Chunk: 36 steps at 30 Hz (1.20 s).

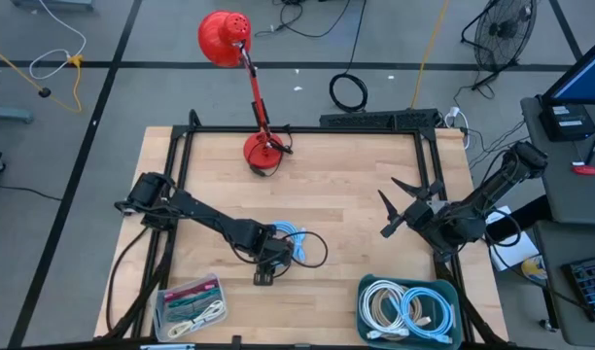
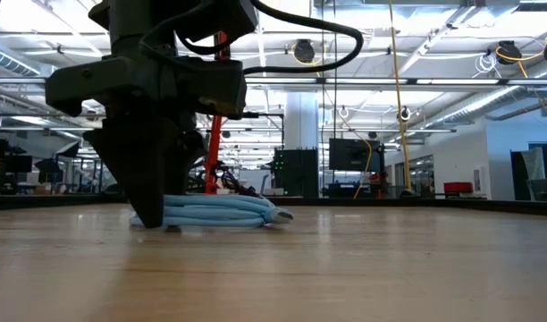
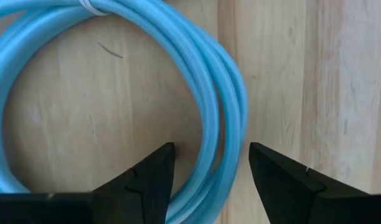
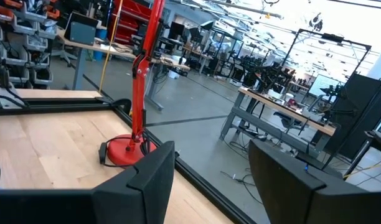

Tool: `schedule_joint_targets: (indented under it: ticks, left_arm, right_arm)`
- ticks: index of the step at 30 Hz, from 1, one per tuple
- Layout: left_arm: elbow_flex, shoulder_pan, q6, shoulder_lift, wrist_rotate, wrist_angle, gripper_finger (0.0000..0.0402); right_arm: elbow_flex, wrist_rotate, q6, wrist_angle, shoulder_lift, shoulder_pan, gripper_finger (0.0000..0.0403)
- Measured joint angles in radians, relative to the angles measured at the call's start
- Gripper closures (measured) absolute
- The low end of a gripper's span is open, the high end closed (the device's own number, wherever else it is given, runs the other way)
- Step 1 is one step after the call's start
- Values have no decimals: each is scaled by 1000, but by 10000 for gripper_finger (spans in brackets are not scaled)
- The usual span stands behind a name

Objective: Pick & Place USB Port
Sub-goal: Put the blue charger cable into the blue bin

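While the left end effector (image 3: 210,180) straddles the blue coiled cable (image 3: 225,93) on the wood worktop (image 1: 346,194), fingers wide, unclamped, right end effector (image 1: 400,209) idles open; teal bin (image 1: 451,292) holds coiled cables, clear box (image 1: 161,301) more.

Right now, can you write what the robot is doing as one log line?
left gripper: open, fingers astride blue cable | cable: coiled on table | right gripper: open, waiting at right

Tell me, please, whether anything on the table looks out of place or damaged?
Nothing stands out. The blue cable coil lies flat and tied on the table, strands between the left gripper's open fingers; the right gripper waits apart, open.
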Motion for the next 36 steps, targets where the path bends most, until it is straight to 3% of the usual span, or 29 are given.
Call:
schedule_joint_targets:
  ticks: [5,13,15,20,27,31,36]
  left_arm:
    - [0,-5,-19,0,-3,-6,214]
    - [0,-10,-45,0,-21,-8,366]
    - [0,-13,-54,0,-51,-3,369]
    - [-3,-34,-63,-38,-180,12,369]
    - [-3,-35,-55,-188,-392,43,369]
    - [-2,-40,-41,-298,-563,100,369]
    - [-2,-57,-35,-382,-864,223,369]
  right_arm:
    - [0,0,0,0,0,0,206]
    - [0,0,0,0,0,0,206]
    - [0,0,0,0,0,0,206]
    - [0,0,0,0,0,0,206]
    - [0,-1,3,0,0,0,206]
    - [0,-30,53,-5,0,-10,206]
    - [-22,-189,223,-15,1,-67,206]
